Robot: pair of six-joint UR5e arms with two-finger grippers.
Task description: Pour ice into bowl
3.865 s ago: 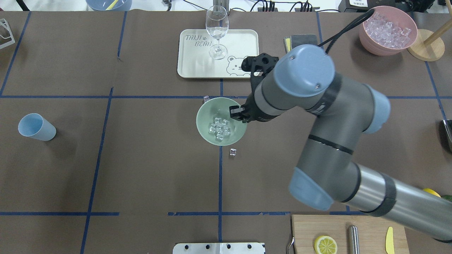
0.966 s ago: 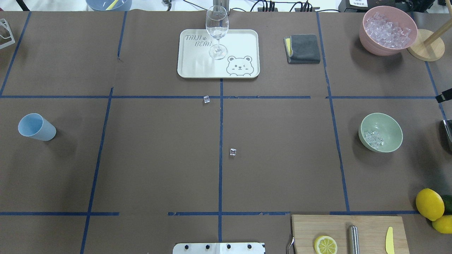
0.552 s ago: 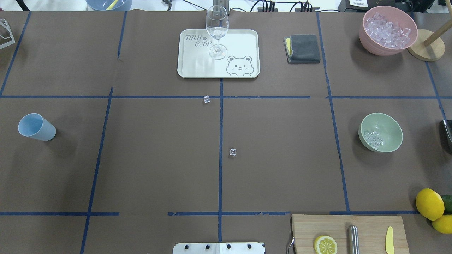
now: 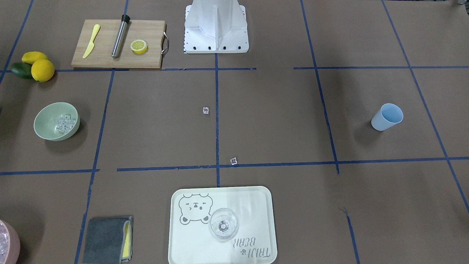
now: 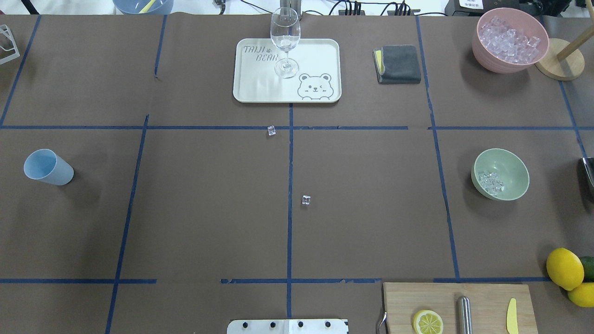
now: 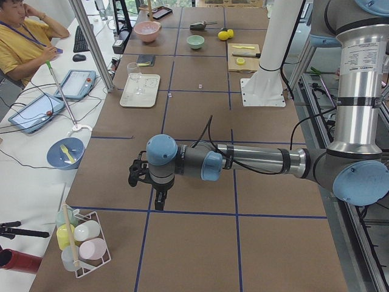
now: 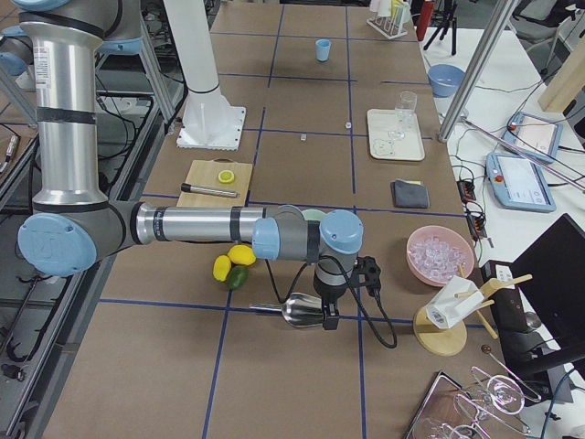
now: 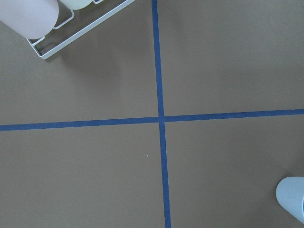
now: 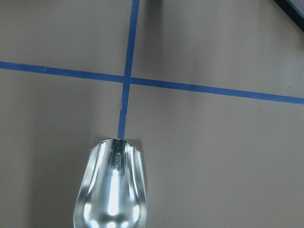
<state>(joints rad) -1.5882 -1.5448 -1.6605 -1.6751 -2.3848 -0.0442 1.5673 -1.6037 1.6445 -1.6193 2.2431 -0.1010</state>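
brown paper, blue tape, a slippery load

brown paper taped into blue squares covers the tabletop (image 5: 209,208). in the overhead view the bowl (image 5: 513,178) stands upright at 3 o'clock, near the right edge, with a small heap of ice (image 5: 491,182) low against its 9 o'clock side. two stray cubes (image 5: 306,200) lie on the paper near the centre, well apart from each other and from the bowl. the pink container (image 5: 492,67), at 1 o'clock, is heaped with more ice. the light blue cup (image 5: 46,167) sits at 9 o'clock.

the left pincer (image 6: 159,205) hangs over bare paper; how far open it is, i cannot tell. the right pincer (image 7: 326,318) is just beside a metal scoop (image 7: 306,313), which looks empty. whether it grips the scoop, i cannot tell.

judging by their look, the cubes are light, hard and slick. they would likely squirt out of a pinch and skid when dropped, so they are better carried in the scoop and tipped low over the rim. the bowl looks light and stiff, and its rim is the natural hold.
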